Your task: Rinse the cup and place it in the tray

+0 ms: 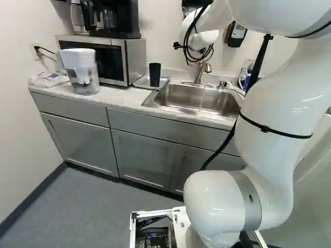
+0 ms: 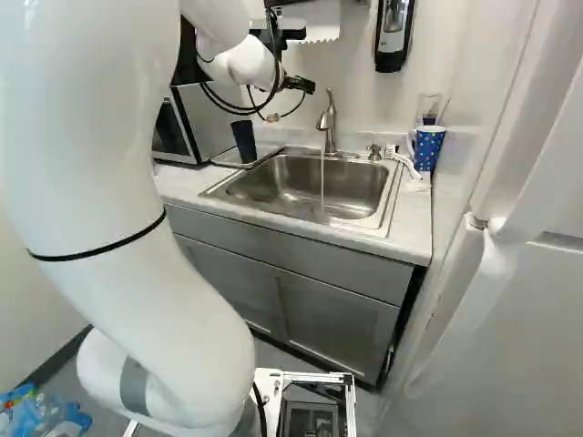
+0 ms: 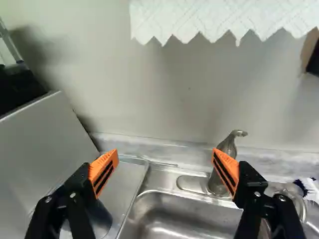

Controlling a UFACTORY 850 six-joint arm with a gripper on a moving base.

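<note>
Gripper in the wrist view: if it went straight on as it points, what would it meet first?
Probably the wall behind the sink. The faucet shows close by one finger; depth is unclear, so that finger might brush it first.

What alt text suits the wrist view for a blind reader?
Two open, orange-padded fingers point toward a wall above a metal sink, one near the faucet, the other near a dark cup on a tray; white paper towel hangs ahead.

The pincer [image 2: 299, 85] is wide open, with a dark cup [image 3: 103, 220] and flat tray [image 3: 125, 181] past its left finger and a shiny tap [image 3: 228, 145] past its right.
</note>
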